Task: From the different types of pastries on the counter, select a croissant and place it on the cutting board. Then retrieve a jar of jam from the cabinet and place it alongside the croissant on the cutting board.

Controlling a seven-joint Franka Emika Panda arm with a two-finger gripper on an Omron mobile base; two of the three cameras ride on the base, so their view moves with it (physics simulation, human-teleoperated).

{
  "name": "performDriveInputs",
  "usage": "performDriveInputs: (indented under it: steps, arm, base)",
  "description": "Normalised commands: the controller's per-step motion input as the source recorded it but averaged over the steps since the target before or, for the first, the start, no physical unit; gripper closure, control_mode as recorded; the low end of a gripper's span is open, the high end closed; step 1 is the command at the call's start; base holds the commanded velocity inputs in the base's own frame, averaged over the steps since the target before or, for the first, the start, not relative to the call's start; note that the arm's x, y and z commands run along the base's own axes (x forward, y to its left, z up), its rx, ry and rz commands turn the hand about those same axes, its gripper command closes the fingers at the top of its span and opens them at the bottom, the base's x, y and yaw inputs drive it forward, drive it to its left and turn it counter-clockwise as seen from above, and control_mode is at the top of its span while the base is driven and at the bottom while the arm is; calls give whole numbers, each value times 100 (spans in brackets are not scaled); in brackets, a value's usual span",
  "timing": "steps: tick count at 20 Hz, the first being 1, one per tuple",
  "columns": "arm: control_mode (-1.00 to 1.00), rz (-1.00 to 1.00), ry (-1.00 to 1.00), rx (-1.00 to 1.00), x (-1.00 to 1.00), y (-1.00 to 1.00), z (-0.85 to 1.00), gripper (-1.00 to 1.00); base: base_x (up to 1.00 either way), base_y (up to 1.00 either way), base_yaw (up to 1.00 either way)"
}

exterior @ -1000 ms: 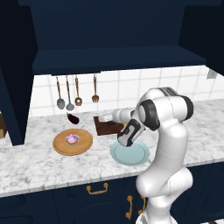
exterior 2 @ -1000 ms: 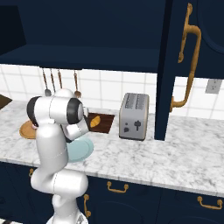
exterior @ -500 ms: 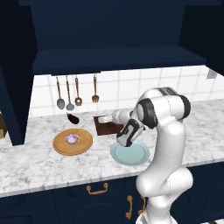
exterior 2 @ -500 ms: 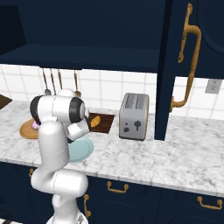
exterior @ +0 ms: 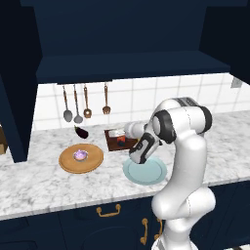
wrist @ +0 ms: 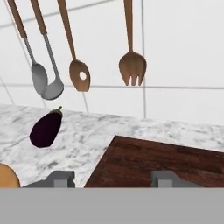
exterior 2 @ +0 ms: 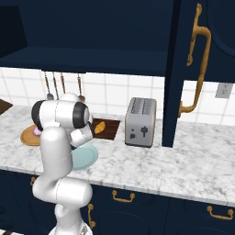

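The croissant (exterior 2: 99, 127) lies on the left part of the dark brown cutting board (exterior 2: 110, 130), and in the left base view it is hidden behind my hand. My gripper (exterior: 126, 133) hovers low over the board's near side, open and holding nothing. The hand view has the gripper (wrist: 112, 178) with its tips wide apart above the bare board (wrist: 166, 159). The purple-pink cupcake (exterior: 80, 155) sits on the round tan board (exterior: 93, 163). The jar of jam is on the board beside my hand. Above is the navy cabinet (exterior: 132, 29), its inside dark.
A pale blue plate (exterior: 146, 173) lies under my forearm near the counter's front edge. An eggplant (wrist: 45, 128) rests by the wall under the hanging utensils (wrist: 131, 65). A toaster (exterior 2: 140, 121) stands right of the board, next to the open cabinet door (exterior 2: 193, 69).
The jar of jam is now on the board. The arm has shifted only slightly, and the hand stays over the board.
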Motion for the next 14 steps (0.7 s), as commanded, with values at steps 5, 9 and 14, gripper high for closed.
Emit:
performDriveInputs:
  steps: [5,9,14]
  arm:
    - [-100,0,-3,6,0,0,0,-100]
    - [-100,0,-10,7,-8,-4,19,-100]
    - [-100,0,-5,5,-46,-10,26,-100]
  base:
    - [0,0,0]
    - [0,0,0]
    - [0,0,0]
